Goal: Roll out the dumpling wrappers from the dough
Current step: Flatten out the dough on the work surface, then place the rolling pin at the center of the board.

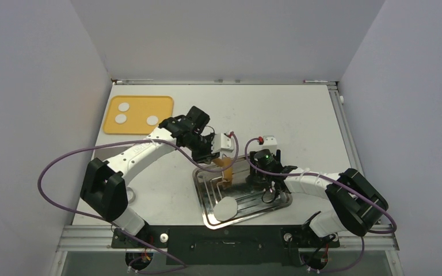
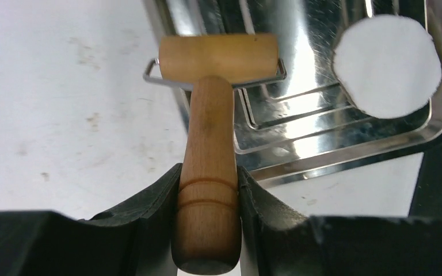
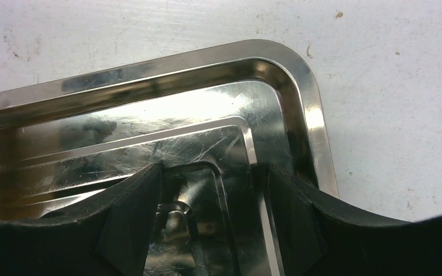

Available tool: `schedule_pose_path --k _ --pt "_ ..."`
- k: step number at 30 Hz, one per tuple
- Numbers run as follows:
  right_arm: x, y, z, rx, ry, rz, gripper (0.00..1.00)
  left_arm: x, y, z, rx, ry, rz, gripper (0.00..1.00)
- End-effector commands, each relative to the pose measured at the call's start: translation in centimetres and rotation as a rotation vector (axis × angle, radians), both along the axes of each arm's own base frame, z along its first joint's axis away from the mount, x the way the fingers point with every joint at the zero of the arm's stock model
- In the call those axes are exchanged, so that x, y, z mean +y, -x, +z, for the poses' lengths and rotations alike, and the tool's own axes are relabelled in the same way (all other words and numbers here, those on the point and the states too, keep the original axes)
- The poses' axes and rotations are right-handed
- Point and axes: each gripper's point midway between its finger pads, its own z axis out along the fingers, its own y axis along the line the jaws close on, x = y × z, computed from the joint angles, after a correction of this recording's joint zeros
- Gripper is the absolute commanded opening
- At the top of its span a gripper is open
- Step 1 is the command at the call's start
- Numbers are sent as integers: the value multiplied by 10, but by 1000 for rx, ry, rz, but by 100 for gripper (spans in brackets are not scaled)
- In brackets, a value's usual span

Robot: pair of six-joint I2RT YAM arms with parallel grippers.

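Three small white lumps of dough (image 1: 124,106) lie on a yellow mat (image 1: 141,131) at the far left. One flattened dumpling wrapper (image 1: 225,208) (image 2: 387,66) lies in the near left corner of a steel tray (image 1: 200,190) (image 2: 345,155). My left gripper (image 1: 216,154) (image 2: 207,178) is shut on the handle of a wooden roller (image 1: 225,171) (image 2: 218,57), whose head hangs over the tray's far left edge, apart from the wrapper. My right gripper (image 1: 259,175) (image 3: 213,172) stands open low over the tray's (image 3: 305,98) far right corner, with only the tray floor between its fingers.
The tray lies at the near edge of the white table (image 1: 299,115), between both arm bases. Shiny pressed ridges show on the tray floor by the right gripper's left finger. Walls close the table in on three sides.
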Motion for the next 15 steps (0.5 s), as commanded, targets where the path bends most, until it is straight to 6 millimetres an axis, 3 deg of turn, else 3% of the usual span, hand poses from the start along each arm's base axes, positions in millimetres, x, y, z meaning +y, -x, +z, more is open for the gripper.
schedule_pose_path --k 1,6,10,13,15 --pt "6 -14 16 -52 -27 -5 63 -19 -45 55 -113 170 56 0" --pt "7 -17 18 -58 -19 1 63 -7 -80 65 -114 228 137 0" --pt "10 -19 13 -51 -20 8 63 5 -122 62 -152 288 257 0" --pt "15 -20 9 -41 -27 16 63 17 -151 47 -176 301 351 0" --pt "17 -21 8 -34 -29 19 63 22 -160 31 -156 290 384 0"
